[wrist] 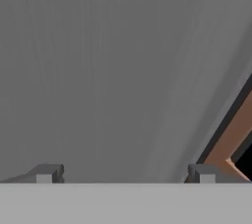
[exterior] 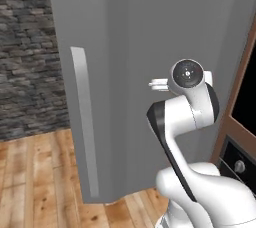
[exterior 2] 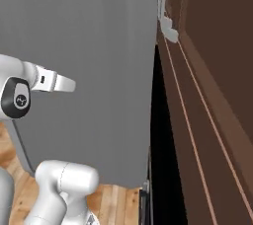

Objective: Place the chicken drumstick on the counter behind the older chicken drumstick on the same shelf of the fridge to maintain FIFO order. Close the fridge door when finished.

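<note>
Straight ahead of the base I see the fridge door [exterior: 150, 47], a tall flat grey panel, plain and matte, filling most of both base views. Its long vertical silver bar handle [exterior: 85, 122] runs down the left side in the left base view. My gripper [wrist: 125, 173] faces the panel, fingertips [wrist: 47, 173] set wide apart with nothing between them. Right of the door stands a brown wooden cabinet [exterior 2: 207, 95], a dark gap between the two. Left of it are a stone wall [exterior: 27, 57] and a wood plank floor [exterior: 35, 182].
</note>
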Motion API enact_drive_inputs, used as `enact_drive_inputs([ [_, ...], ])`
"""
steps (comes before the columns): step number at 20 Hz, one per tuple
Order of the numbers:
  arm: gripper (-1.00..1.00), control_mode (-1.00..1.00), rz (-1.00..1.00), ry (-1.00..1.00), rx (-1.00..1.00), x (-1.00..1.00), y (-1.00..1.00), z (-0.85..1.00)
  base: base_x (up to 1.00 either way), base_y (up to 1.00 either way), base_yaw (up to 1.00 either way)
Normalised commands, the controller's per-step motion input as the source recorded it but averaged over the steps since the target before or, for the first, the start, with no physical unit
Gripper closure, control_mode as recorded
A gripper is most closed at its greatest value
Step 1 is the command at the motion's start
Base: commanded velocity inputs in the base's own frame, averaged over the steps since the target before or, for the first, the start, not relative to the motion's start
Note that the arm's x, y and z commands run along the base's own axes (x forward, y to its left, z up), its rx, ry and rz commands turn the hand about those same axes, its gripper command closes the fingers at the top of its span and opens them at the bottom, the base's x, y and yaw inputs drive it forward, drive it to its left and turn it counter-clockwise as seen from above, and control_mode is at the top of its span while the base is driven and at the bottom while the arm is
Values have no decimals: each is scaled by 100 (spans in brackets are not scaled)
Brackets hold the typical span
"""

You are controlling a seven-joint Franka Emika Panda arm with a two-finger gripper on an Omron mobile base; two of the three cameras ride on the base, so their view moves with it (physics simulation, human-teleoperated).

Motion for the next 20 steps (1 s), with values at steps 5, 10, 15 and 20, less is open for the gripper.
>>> enact_drive_inputs([
  [5, -100, 100, 0, 0, 0, 0, 0, 0, 30, -24, 22],
  [10, -100, 100, 0, 0, 0, 0, 0, 0, 16, -4, 7],
  [15, -100, 100, 0, 0, 0, 0, 0, 0, 1, 0, 3],
  [20, -100, -100, 3, -10, 0, 32, 0, -14, 0, 0, 0],
])
